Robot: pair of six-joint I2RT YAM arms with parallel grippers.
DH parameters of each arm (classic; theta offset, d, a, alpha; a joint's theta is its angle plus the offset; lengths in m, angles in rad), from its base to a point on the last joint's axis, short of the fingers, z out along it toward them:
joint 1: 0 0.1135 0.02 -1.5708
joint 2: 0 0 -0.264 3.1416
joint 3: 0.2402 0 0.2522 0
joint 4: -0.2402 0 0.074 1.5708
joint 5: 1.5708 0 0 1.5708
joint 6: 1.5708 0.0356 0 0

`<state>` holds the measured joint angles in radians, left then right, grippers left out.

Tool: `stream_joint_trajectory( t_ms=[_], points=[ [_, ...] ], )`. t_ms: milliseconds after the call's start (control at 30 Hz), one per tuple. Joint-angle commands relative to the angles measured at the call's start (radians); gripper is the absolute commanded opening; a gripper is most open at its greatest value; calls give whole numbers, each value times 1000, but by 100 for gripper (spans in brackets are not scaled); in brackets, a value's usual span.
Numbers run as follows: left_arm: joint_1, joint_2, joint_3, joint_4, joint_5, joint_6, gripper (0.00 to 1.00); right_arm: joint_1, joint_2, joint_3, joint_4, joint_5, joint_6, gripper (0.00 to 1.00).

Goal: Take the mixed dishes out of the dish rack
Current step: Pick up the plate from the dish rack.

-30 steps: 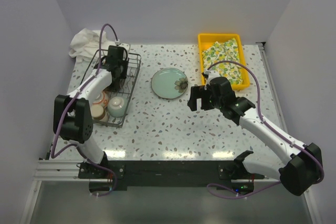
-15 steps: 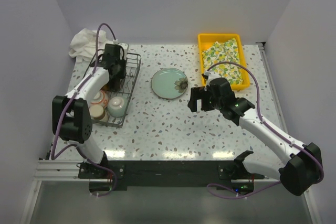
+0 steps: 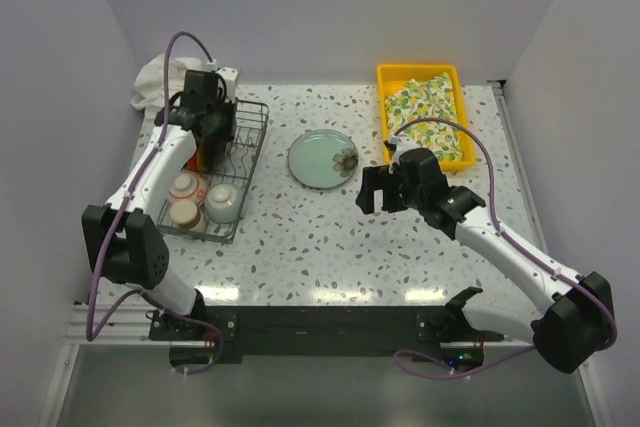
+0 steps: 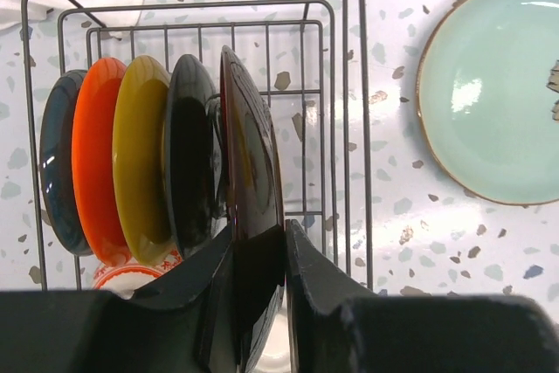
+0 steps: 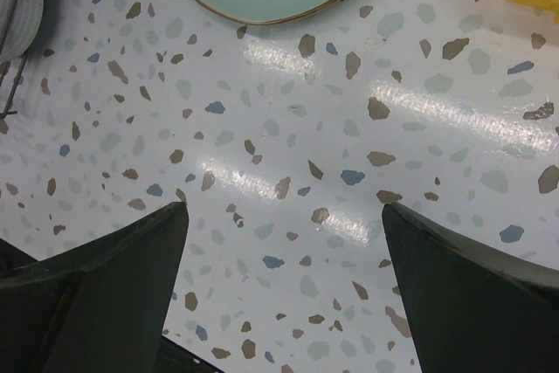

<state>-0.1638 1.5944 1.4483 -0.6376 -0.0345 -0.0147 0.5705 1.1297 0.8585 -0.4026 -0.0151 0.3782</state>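
Left tool: clenched on the near rim of the dark red plate, one finger against each face.
Dark red plate: upright on edge in the rack, straight ahead of the left tool, at the right end of the row as its wrist camera sees it.
Rest of the row: to the left of the gripped plate, standing face to face, are a black plate, a mustard plate, an orange plate and a dark teal plate at the far end.
Near end of the rack: behind the left tool, toward its arm's base, a red-white bowl, a brown cup and a pale cup sit close together.
Pale green plate: flat on the desk, outside the rack, off to the left tool's right and just ahead-left of the right tool.
Right tool: released, fingers spread wide with nothing between them, hanging over speckled desk.
Yellow tray: beyond the right tool, slightly to its right, with a lemon-print cloth lying inside.
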Motion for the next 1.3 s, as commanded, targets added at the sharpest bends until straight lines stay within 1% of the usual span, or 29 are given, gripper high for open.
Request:
stream_joint_trajectory(
  t_ms=[0, 233, 333, 433, 567, 733, 800, 933, 1067, 1100, 1167, 1200, 1267],
  points=[
    [7, -97, 70, -14, 79, 2, 6, 0, -24, -1, 36, -11, 14, 97],
    [3, -163, 49, -43, 168, 10, 1, 2, -19, 16, 41, -20, 24, 97],
    [-11, -198, 26, -48, 186, 10, 0, 0, -18, 25, 41, -23, 25, 97],
    [-34, -220, 12, -63, 193, 48, 0, 0, -19, 30, 39, -31, 33, 97],
    [-111, -249, 1, -83, 185, 71, 0, 0, -27, 31, 47, -46, 50, 97],
    [-222, -303, -45, -62, 156, 134, 0, 0, -33, 39, 56, -65, 93, 97],
    [-249, -318, -66, -45, 160, 165, 0, 0, -38, 45, 57, -72, 135, 97],
    [-356, -370, -112, 10, 139, 231, 0, -1, -54, 71, 53, -62, 198, 97],
    [-442, -409, -184, 74, 124, 314, 0, -3, -56, 152, -20, -14, 289, 96],
    [-479, -425, -198, 90, 102, 327, 0, -3, -57, 165, -30, -6, 300, 96],
    [-516, -438, -245, 137, 73, 366, 0, -4, -59, 197, -50, -2, 335, 96],
    [-557, -451, -264, 159, 30, 375, 0, -7, -61, 206, -56, 1, 347, 96],
    [-601, -464, -319, 223, -34, 412, 0, -14, -62, 221, -64, -2, 382, 96]
  ],
)
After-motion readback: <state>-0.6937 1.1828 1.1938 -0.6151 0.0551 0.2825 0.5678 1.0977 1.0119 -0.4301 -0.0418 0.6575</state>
